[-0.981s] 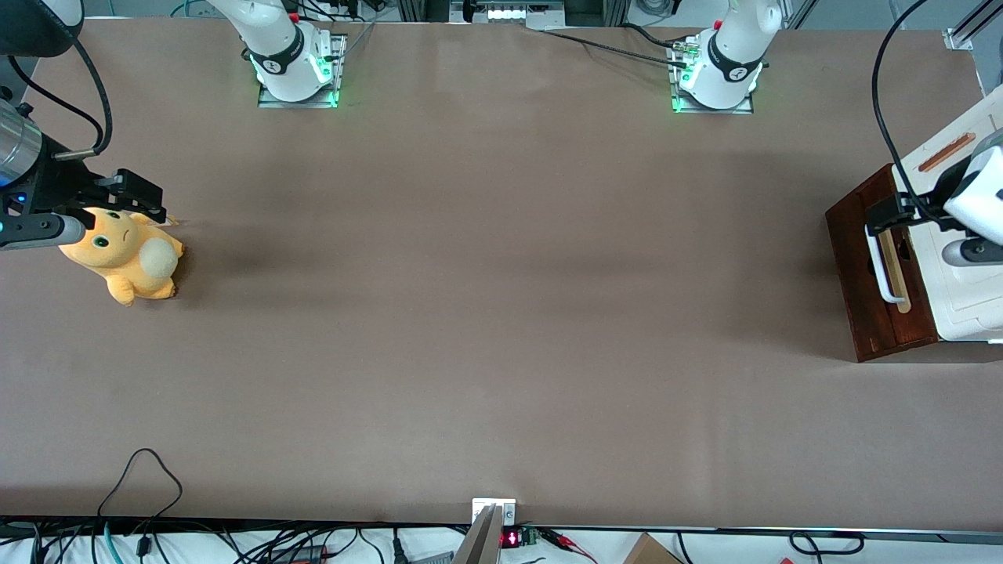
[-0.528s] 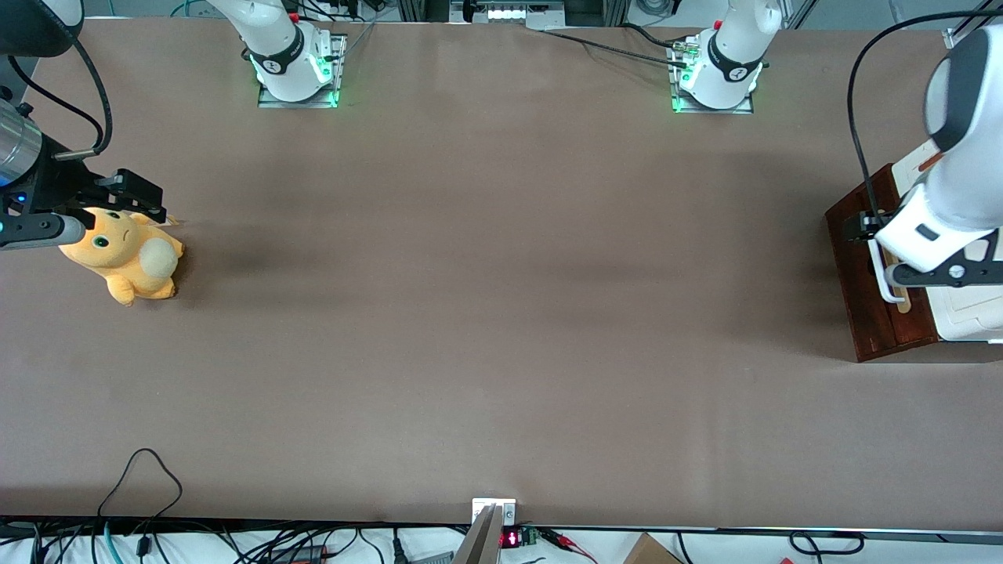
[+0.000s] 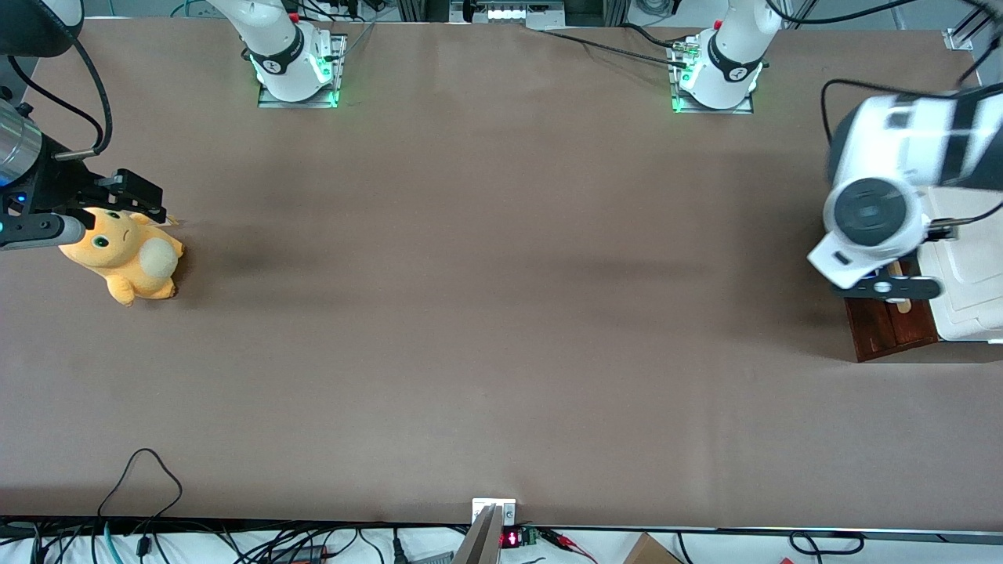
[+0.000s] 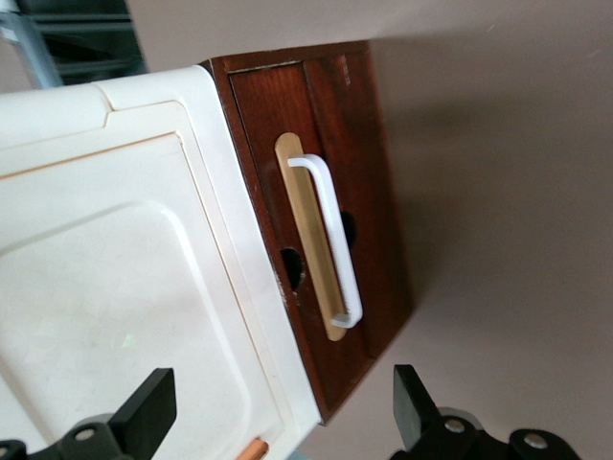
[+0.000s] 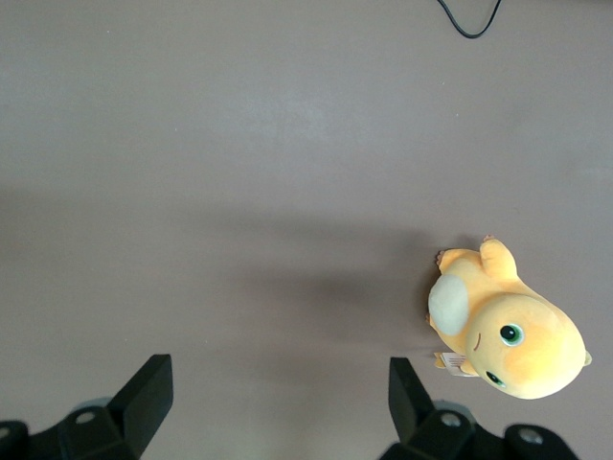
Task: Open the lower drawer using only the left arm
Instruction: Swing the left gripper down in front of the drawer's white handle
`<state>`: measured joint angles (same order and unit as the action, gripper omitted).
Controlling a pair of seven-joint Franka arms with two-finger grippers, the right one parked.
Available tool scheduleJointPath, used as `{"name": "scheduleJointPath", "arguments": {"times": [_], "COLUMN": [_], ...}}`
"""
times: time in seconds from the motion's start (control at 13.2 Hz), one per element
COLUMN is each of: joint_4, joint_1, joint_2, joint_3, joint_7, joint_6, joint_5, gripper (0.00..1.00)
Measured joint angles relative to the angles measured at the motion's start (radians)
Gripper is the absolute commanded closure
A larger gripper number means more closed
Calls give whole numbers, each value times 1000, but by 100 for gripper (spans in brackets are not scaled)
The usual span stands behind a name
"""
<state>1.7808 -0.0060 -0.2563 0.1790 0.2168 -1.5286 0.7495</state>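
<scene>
The lower drawer [image 4: 356, 182] has a dark reddish-brown front with a white bar handle [image 4: 330, 240] on a pale wood strip. None of its interior shows. It sits in a white cabinet [image 4: 115, 278]. My left gripper [image 4: 278, 424] hangs open above the cabinet's top edge and the drawer front. It is clear of the handle, and its black fingers [image 4: 146, 410] stand wide apart with nothing held. In the front view the left arm [image 3: 871, 215] covers most of the drawer front, leaving only its nearer end [image 3: 889, 333] showing.
A yellow plush toy [image 3: 125, 254] lies toward the parked arm's end of the table. The white cabinet [image 3: 968, 274] stands at the table edge at the working arm's end. An orange-brown strip [image 4: 251, 450] lies on the cabinet's top. Loose cables [image 3: 145, 470] run along the table's near edge.
The left arm has come down and swung out over the drawer front, which it now mostly hides in the front view. Its gripper was earlier by the handle's farther end. The drawer has not moved.
</scene>
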Motion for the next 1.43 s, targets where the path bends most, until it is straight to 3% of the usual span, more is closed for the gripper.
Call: {"name": "scheduleJointPath", "arguments": {"times": [0.38,0.6,1.43], "joint_4": [98,142,238], "joint_1": [-107,-113,-113], "joint_2": [-163,-210,-282], "joint_3": [12,11,6], "joint_7": [258,386,510], "joint_6": [41,44,88], "joint_5": [216,294,395], "gripper": [0,0,0]}}
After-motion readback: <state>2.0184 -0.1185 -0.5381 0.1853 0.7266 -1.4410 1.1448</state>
